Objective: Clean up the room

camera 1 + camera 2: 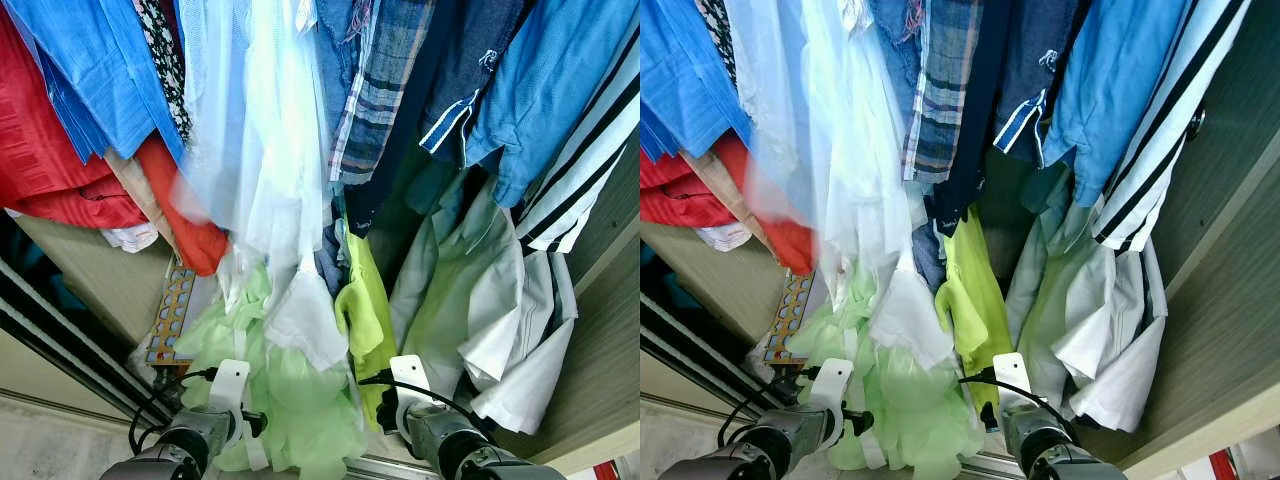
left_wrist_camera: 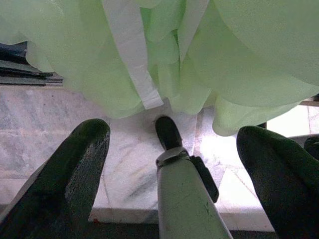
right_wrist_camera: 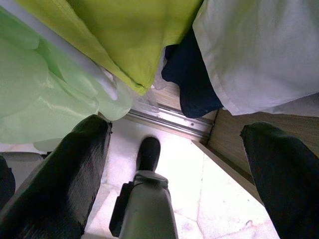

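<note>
You've got both claws spread, empty: left gripper (image 2: 172, 149) just in front of pale green dress (image 1: 290, 400); right gripper (image 3: 174, 154) below lime shirt (image 1: 365, 315).

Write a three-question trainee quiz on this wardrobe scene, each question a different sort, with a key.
1. True or false: the left gripper has its fingers closed on the pale green dress.
2. Which garment hangs between the pale green dress and the white shirt? A) lime-yellow top B) red shirt C) plaid shirt
3. Fill in: both wrist views show a ____ floor under the clothes.

Key: 1 false, the fingers are spread and empty in front of it. 2 A, the lime-yellow top. 3 marble.
</note>
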{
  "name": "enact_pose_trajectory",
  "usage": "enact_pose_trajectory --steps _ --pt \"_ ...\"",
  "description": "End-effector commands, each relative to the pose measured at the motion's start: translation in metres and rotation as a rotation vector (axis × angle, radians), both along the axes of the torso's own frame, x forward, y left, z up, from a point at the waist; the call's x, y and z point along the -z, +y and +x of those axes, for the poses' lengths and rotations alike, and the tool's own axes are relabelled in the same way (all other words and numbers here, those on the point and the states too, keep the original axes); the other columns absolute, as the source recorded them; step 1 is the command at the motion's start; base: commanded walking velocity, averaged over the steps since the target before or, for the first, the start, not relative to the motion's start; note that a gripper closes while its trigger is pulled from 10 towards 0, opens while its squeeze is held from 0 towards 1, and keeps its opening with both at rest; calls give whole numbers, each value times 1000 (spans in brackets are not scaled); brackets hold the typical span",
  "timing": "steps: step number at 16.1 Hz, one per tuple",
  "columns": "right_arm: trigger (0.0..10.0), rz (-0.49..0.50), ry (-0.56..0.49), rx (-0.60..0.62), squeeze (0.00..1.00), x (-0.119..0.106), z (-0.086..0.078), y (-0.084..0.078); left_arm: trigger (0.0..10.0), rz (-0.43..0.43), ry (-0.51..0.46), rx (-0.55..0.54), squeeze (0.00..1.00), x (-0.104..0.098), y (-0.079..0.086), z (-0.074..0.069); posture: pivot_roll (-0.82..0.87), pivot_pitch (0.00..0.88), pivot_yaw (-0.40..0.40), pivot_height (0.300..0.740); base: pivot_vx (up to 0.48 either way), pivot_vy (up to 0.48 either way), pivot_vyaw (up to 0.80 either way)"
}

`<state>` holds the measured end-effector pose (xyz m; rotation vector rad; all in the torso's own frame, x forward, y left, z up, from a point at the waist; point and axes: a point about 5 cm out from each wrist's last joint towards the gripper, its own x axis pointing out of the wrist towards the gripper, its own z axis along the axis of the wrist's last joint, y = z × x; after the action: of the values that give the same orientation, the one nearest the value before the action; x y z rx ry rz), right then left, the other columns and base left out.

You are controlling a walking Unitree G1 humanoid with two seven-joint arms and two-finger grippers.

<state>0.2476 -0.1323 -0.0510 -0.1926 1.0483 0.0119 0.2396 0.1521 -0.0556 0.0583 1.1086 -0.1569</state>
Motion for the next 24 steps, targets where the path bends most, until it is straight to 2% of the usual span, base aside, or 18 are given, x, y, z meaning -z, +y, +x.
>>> enact_pose_trajectory --steps 1,3,4,5,6,8,10,11,13,18,20,22,24 --pt "10000 259 -357 -48 0 -64 68 50 10000 -271 -480 -442 0 -74 -17 85 -37 0 -12 740 0 0 0" --pt "10000 283 -330 -34 0 -61 64 55 10000 -353 -450 -404 0 -69 -17 81 1 0 -39 740 0 0 0" --pt "10000 291 -329 -32 0 -61 64 58 10000 -342 -449 -393 0 -67 -16 79 8 0 -42 740 0 0 0" --pt "10000 291 -332 -53 0 -61 63 64 10000 -280 -437 -378 0 -63 -12 76 22 0 -36 740 0 0 0" --pt "10000 246 -327 -86 0 -59 61 65 10000 -216 -424 -365 0 -60 -9 72 21 0 -26 740 0 0 0" --pt "10000 230 -331 -99 0 -59 60 65 10000 -209 -420 -364 0 -58 -9 71 16 0 -20 740 0 0 0" --pt "10000 255 -322 -76 0 -56 58 60 10000 -230 -407 -353 0 -56 -15 69 -10 0 8 740 0 0 0" --pt "10000 202 -318 -115 0 -54 57 59 10000 -230 -403 -332 0 -55 -18 68 -15 0 13 740 0 0 0" --pt "10000 195 -304 -148 0 -52 54 61 10000 -208 -385 -310 0 -53 -20 66 -17 0 11 740 0 0 0" --pt "10000 186 -296 -173 0 -50 52 62 10000 -199 -377 -352 0 -51 -18 64 -4 0 -11 740 0 0 0" --pt "10000 181 -308 -145 0 -52 55 58 10000 -176 -395 -315 0 -52 -17 65 -4 0 -12 740 0 0 0" --pt "10000 196 -388 -95 0 -69 72 53 10000 -134 -508 -178 0 -70 -20 81 -24 0 -1 740 0 0 0" --pt "10000 241 -484 -96 0 -91 90 53 10000 -204 -580 -155 0 -87 -17 94 -34 0 6 740 0 0 0"
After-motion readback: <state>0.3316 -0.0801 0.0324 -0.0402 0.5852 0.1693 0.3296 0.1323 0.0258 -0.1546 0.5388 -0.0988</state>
